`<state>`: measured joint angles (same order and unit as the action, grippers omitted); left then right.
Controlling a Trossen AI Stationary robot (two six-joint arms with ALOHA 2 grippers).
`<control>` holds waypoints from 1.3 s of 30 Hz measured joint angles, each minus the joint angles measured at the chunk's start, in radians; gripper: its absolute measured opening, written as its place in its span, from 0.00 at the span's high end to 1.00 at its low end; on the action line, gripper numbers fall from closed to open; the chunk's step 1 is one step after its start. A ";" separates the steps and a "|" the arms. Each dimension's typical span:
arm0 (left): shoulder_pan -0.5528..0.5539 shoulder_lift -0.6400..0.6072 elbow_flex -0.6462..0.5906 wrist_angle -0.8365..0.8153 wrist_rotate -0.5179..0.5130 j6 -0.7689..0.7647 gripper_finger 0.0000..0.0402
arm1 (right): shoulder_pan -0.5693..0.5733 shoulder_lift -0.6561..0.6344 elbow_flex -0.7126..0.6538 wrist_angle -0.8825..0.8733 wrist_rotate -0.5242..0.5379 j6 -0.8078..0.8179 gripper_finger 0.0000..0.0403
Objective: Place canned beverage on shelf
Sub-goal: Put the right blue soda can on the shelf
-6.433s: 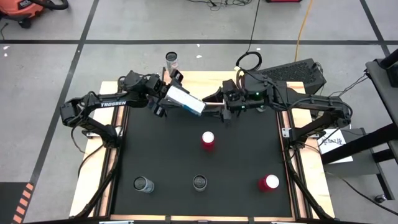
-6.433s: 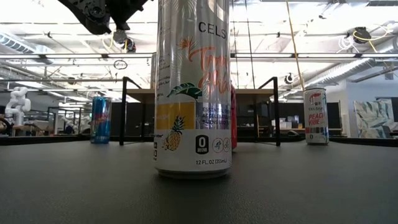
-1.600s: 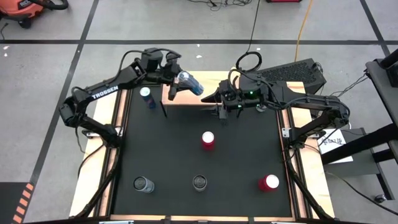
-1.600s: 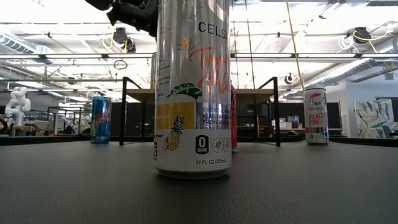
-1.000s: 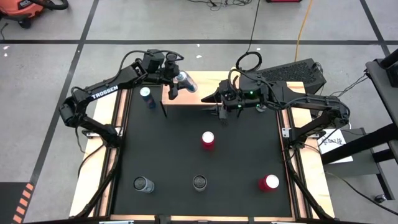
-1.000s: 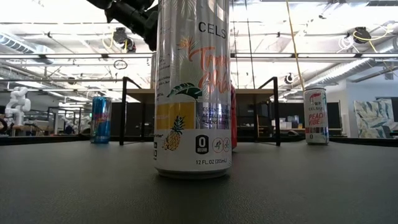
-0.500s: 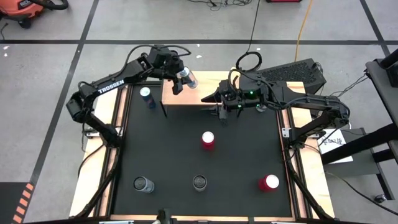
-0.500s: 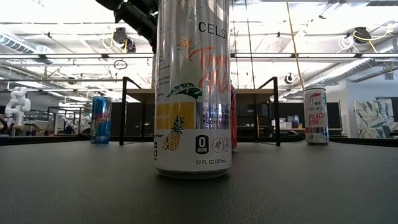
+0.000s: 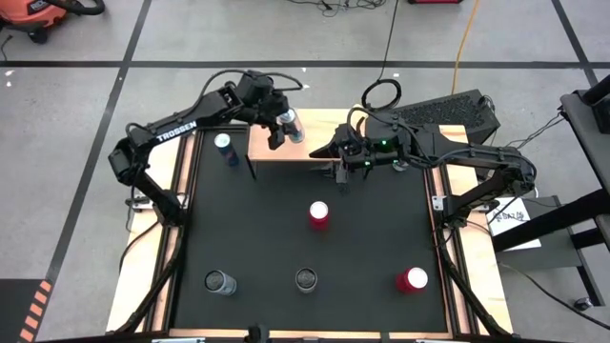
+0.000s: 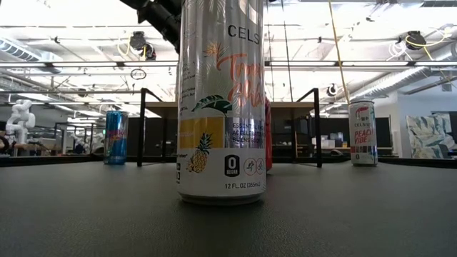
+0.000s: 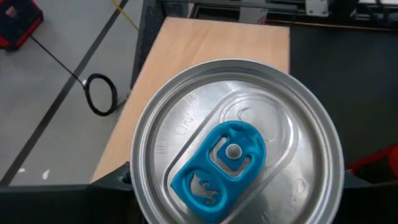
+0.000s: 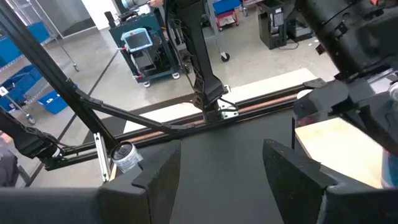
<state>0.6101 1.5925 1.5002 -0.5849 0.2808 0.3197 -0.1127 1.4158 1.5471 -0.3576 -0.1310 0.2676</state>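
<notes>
At 12 o'clock on the table, at the far edge of the black mat: the shelf, a light-wood board on thin black legs. Above its 12 o'clock edge, the left tool, clamped tight on the canned beverage, a silver can with a blue pull tab. From the left wrist, looking straight down on the lid, with the bare board beneath. Cannot tell whether the can's base touches the wood. Just off the shelf's 3 o'clock end, the right tool, held high over the mat, fingers parted about halfway with nothing between them. At 9 o'clock of the shelf, standing on the mat just beside the leg, a blue can. Near the mat's middle, a red can. Along the 6 o'clock edge, well apart from one another: a grey can toward 7 o'clock, a dark-topped can at 6 o'clock, a second red can toward 5 o'clock. From table height, the dark-topped can filling the centre, upright, printed with a pineapple, hiding most of the shelf behind it.
</notes>
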 joint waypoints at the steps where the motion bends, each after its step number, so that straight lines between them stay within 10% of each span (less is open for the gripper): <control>1: -0.009 0.000 0.000 -0.005 -0.019 0.000 0.44 | 0.000 0.000 0.000 0.000 0.000 0.000 0.48; 39: -0.041 0.000 -0.002 -0.115 -0.174 -0.052 0.36 | 0.001 0.000 0.000 -0.002 0.000 0.011 0.48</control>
<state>0.5694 1.5921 1.4986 -0.7002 0.1069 0.2678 -0.1116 1.4158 1.5471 -0.3592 -0.1314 0.2790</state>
